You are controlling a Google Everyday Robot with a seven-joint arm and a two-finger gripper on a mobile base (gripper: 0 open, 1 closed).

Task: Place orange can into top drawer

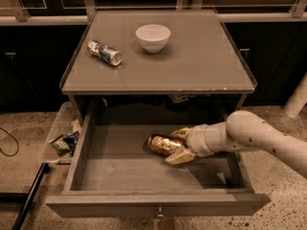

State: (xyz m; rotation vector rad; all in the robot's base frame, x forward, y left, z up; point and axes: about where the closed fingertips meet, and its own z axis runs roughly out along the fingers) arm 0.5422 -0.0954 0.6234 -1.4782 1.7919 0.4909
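A pale arm [261,138] reaches from the right, its hand [171,147] inside the top drawer [120,169], fingers [180,156] opening around the orange can [160,143].

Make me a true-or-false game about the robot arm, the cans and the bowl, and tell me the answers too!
1. The orange can is lying inside the open top drawer. True.
2. The white bowl is down in the drawer. False: it stands on the cabinet top.
3. A silver-and-blue can lies on its side on the cabinet top, left of the bowl. True.
4. The claw is up beside the bowl. False: it is inside the top drawer, right at the orange can.
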